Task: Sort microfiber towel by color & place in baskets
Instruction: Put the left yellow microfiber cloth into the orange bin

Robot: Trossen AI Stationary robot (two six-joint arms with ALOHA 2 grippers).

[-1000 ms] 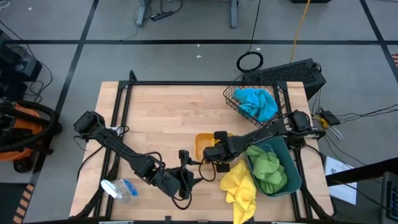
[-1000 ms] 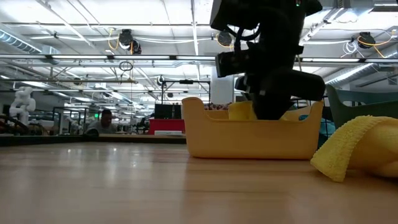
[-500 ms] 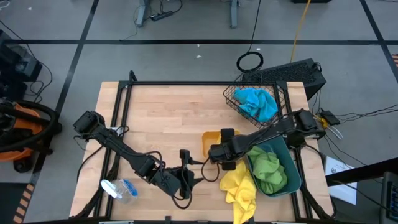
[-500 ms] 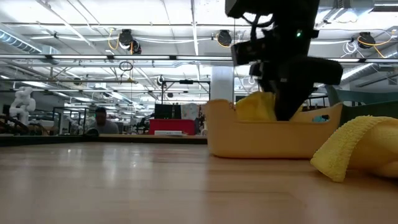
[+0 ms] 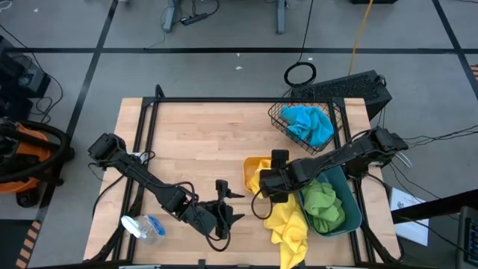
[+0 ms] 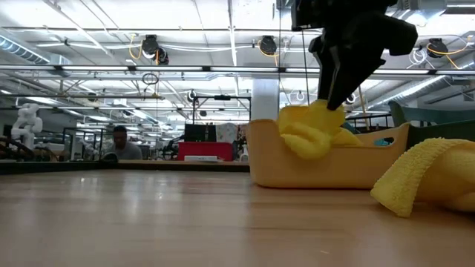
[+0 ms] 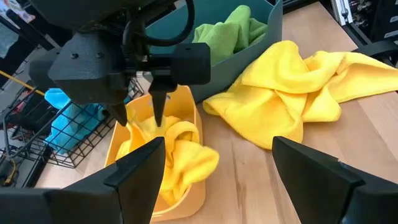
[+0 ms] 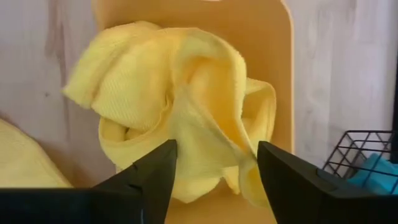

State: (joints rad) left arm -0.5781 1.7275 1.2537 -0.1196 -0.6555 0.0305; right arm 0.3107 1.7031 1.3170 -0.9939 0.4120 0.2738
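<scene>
Yellow towel (image 7: 171, 152) lies bunched in the orange bin (image 7: 186, 202), and part of it hangs over the bin's edge. We see the right gripper (image 7: 140, 118) just above it, its fingers spread apart and holding nothing. Another yellow towel (image 5: 290, 228) lies on the table (image 5: 202, 134) beside the teal bin (image 5: 349, 198), which has a green towel (image 5: 323, 202) inside. A blue towel (image 5: 308, 123) sits in the wire basket (image 5: 278, 118). Our left gripper (image 5: 224, 217) waits near the front edge, open and empty.

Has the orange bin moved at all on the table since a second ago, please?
Yes. In the high view the orange bin has slid toward the teal bin, closing the gap it had a second ago; it now sits by that bin's wall.
</scene>
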